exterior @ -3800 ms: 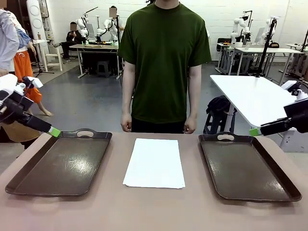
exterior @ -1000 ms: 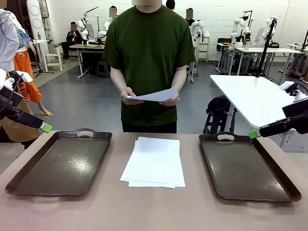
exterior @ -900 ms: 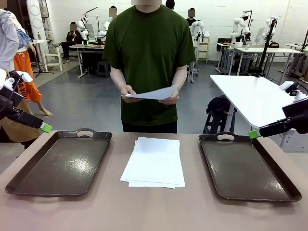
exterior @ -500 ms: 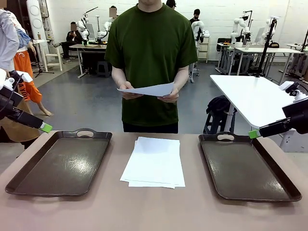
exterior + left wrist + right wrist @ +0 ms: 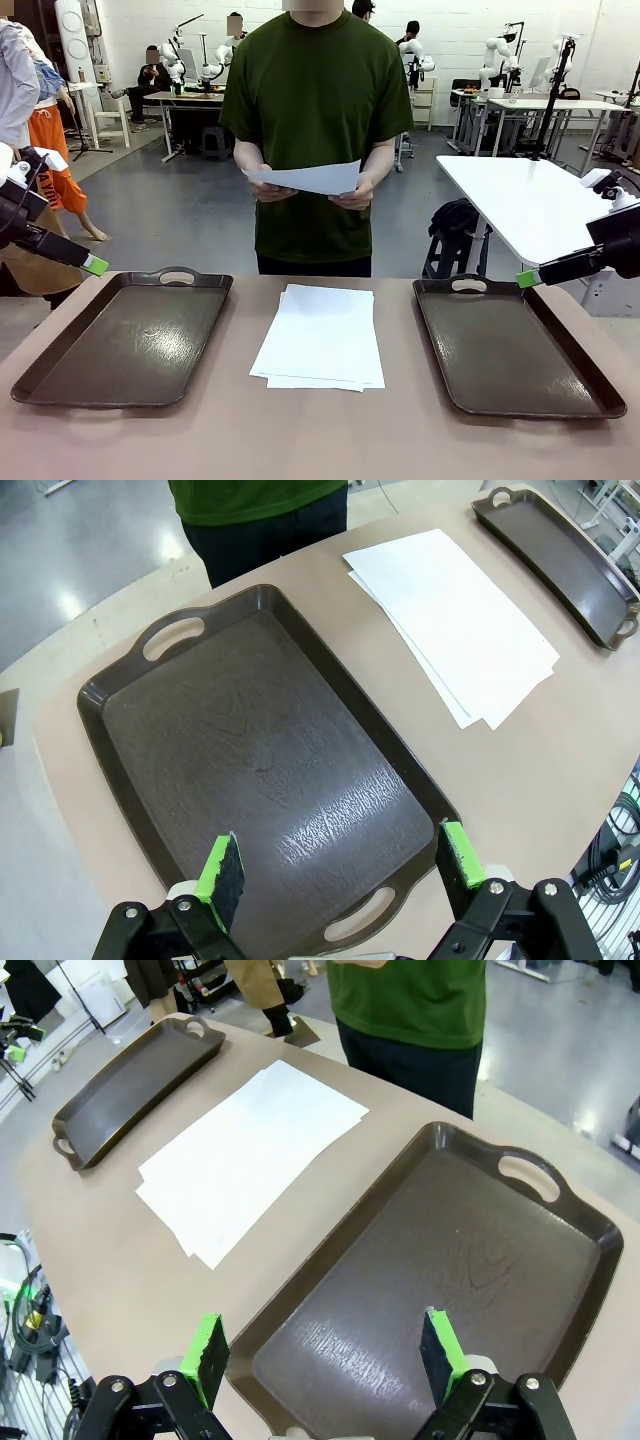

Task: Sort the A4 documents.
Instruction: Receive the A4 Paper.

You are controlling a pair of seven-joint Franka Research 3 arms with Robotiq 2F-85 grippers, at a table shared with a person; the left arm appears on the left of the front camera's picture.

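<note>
A pile of A4 documents (image 5: 320, 335) lies flat in the middle of the bench (image 5: 320, 440), between two dark trays. The sheets are a bit fanned out, so some edges peek out. One more sheet (image 5: 305, 177) is up in the air, held by the person's hands (image 5: 268, 190) at the far edge. The left tray (image 5: 125, 340) sits toward the left edge and the right tray (image 5: 515, 345) toward the right edge, and both are bare. The left pincer (image 5: 340, 860) hangs in the air by the left edge, above its tray, with its green pads wide apart and nothing in it. The right pincer (image 5: 323, 1348) hangs by the right edge the same way, wide apart and holding nothing. I think this paper is very light, thin and floppy, and it creases fast. Flat sheets are hard to pinch, so a corner or edge that sticks out of the pile looks like the best place to take hold, gently, one sheet at a time.
</note>
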